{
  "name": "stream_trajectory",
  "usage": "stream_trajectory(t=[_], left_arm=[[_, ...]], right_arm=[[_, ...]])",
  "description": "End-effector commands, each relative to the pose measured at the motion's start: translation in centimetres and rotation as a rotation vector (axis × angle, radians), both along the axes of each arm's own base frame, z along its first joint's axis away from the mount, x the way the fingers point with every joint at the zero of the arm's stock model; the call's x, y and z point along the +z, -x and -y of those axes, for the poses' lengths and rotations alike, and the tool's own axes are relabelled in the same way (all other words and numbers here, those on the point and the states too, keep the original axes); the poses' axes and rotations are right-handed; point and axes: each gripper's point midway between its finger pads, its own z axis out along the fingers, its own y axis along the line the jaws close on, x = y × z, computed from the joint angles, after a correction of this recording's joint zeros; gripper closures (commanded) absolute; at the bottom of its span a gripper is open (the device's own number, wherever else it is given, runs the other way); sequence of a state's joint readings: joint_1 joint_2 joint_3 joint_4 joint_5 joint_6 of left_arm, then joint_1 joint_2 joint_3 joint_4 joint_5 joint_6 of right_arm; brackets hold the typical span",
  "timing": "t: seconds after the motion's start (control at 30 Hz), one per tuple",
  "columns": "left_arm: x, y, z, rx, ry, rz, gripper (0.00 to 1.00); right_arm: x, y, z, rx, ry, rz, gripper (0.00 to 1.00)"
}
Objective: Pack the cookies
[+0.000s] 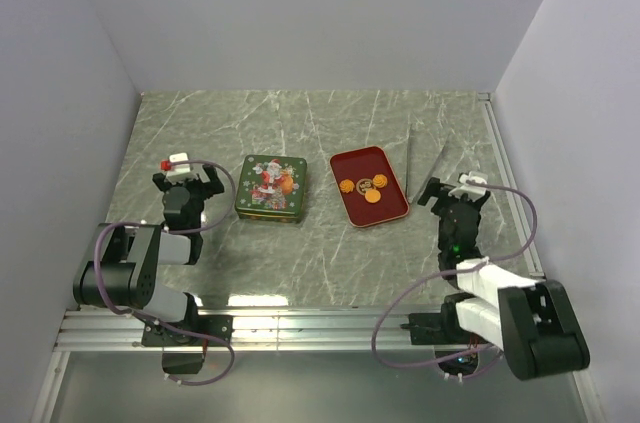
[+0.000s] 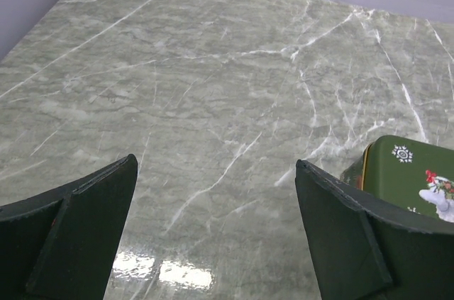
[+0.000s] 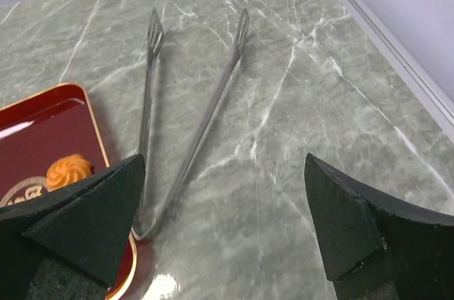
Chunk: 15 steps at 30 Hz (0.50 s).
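The grey-green marble table [image 1: 330,263] is filling your top view, with both arms resting low at its near edge. Your left gripper [image 2: 215,162] is sitting with its jaws spread wide over bare marble, holding nothing. Your right gripper [image 3: 225,158] is gaping just as wide and is also holding nothing.

The green Christmas tin [image 1: 271,188] is lying just right of the left gripper, with its Santa-printed lid facing up. The red tray [image 1: 387,206] is lying to the right of the tin, apart from it. The metal tongs [image 3: 201,119] are lying splayed open on the table just beside the tray's right edge, in front of the right gripper.

The cookies [image 1: 372,195] are sitting clustered near the middle of the tray, all orange-brown.
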State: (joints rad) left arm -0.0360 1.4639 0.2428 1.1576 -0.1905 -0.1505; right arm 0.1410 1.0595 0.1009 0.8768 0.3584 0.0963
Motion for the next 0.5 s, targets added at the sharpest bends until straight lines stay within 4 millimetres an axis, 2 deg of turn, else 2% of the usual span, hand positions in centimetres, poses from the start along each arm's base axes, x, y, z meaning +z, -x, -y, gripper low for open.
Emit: stream_trajectory(t=[0.0, 0.03, 0.17, 0.33, 0.47], left_arm=[[1.9, 0.0, 0.1, 0.022, -0.006, 0.080, 0.01], [1.9, 0.0, 0.1, 0.025, -0.009, 0.083, 0.01], [1.9, 0.1, 0.1, 0.026, -0.009, 0.083, 0.01], [2.0, 0.0, 0.1, 0.026, -0.009, 0.084, 0.01], [2.0, 0.0, 0.1, 0.026, -0.009, 0.084, 0.01]], right_arm=[[5.0, -2.7, -0.4, 0.030, -0.041, 0.175, 0.00], [4.3, -3.1, -0.1, 0.030, -0.037, 0.154, 0.00], [3.8, -4.0, -0.3, 0.051, -0.034, 0.134, 0.00], [2.5, -4.7, -1.7, 0.148, -0.003, 0.090, 0.00], [2.9, -4.7, -1.5, 0.142, 0.004, 0.112, 0.00]])
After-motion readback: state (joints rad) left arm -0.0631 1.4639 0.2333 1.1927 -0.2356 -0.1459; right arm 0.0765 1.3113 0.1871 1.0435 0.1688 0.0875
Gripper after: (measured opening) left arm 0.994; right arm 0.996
